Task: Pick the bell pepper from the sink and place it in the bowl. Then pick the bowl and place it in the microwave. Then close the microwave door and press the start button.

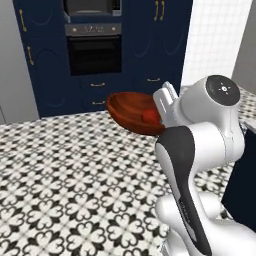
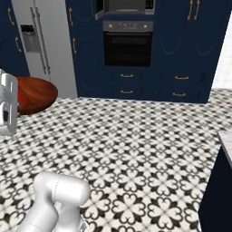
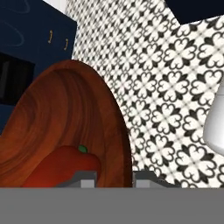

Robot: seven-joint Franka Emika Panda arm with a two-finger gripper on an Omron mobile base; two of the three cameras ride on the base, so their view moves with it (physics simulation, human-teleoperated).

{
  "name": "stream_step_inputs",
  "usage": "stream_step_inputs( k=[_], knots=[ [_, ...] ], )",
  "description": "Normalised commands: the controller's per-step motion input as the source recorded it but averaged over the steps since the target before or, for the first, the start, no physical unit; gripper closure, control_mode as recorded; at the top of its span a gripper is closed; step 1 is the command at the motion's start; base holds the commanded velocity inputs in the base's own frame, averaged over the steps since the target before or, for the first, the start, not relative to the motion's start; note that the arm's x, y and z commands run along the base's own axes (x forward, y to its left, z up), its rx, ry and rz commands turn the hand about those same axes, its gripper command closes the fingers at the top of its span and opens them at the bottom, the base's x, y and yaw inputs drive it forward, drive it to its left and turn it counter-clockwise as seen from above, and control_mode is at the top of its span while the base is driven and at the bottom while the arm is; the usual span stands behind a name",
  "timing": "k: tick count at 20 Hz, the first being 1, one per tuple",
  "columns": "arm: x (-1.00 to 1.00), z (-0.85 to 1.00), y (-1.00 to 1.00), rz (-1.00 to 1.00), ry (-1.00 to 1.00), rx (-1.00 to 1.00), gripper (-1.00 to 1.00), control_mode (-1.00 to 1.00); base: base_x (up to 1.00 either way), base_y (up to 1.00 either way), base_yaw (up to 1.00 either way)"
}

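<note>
We carry the bowl (image 1: 131,113), stiff, light wood, aloft well short of the microwave (image 1: 92,7), the gripper (image 3: 114,177) apparently pinching its rim, so the loose, glossy bell pepper (image 3: 65,168) inside may roll.

The wide reddish-brown wooden bowl (image 1: 131,111) hangs above the patterned black-and-white tile floor (image 1: 65,175), my gripper (image 3: 114,177) on its rim. Inside it lies the small red bell pepper (image 1: 149,116). Beyond it, the built-in microwave (image 1: 92,7) sits above the oven (image 1: 94,49).
</note>
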Motion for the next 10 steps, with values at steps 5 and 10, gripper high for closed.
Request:
stream_step_inputs(
  k=[5,10],
  knots=[
    [0.00,0.00,0.00,0.00,0.00,0.00,1.00,1.00,1.00,-0.32,-0.05],
    [0.00,0.00,0.00,0.00,0.00,0.00,1.00,1.00,1.00,-0.21,-0.02]
  ],
)
